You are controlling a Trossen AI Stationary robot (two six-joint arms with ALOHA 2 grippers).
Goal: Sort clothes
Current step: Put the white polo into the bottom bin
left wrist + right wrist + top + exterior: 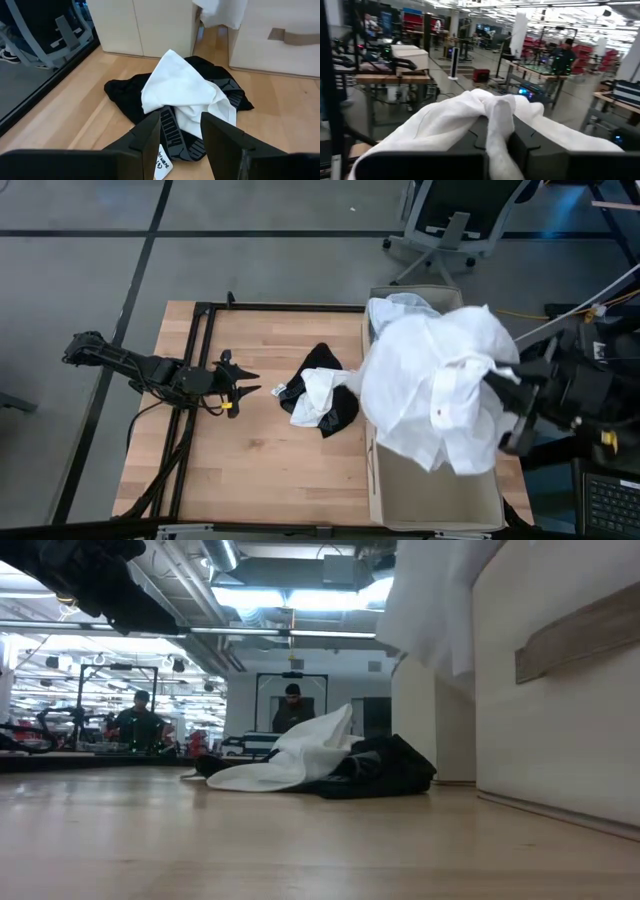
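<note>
Over the beige fabric box (432,498) at table's rt edge, right gripper (510,392) pinches white shirt (440,385); left gripper (243,381) spread beside black/white pile (322,392).

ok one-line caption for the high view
Right gripper lifts a white shirt over the beige box; left gripper open.

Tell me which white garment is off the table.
The large white shirt, held up over the beige box by the right gripper. The smaller white garment lies on the black clothes.
</note>
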